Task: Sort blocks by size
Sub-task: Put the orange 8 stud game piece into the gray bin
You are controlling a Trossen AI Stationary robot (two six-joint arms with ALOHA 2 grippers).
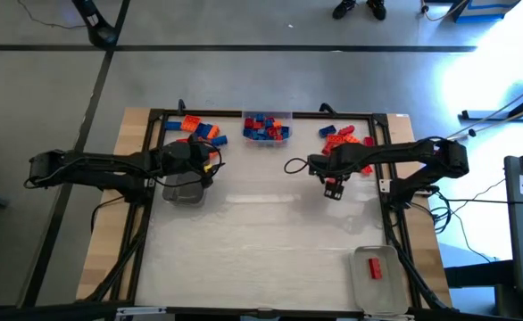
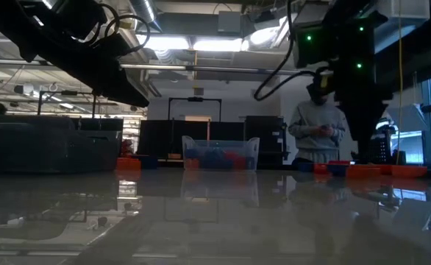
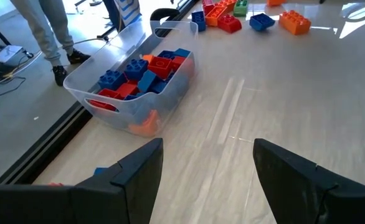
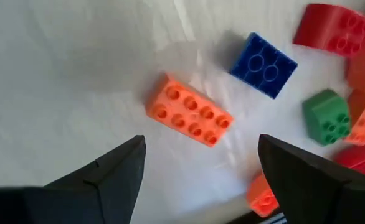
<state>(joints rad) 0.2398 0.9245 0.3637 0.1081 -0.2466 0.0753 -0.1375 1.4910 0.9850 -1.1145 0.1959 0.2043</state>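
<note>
Blocks lay in three lots along the upper edge of the table in the high view: a loose heap (image 1: 196, 128) at upper left, a clear tray (image 1: 268, 117) at upper centre filled with blue and red ones, and a scatter (image 1: 344, 138) at upper right. Under my right gripper (image 4: 198, 165) lay a long orange brick (image 4: 189, 117) with two rows of studs, flat and slanted, apart from a blue square block (image 4: 263, 65) and a green one (image 4: 326, 116). My fingers (image 4: 111, 171) stood wide apart there, holding nothing. My left gripper (image 3: 207, 165) hung partly open and empty too, near the heap and over a second clear tray (image 1: 183, 190). A third tray (image 1: 376, 276) at lower right held one red block (image 1: 374, 267). Beyond the table, a person (image 2: 320, 132) stood.
</note>
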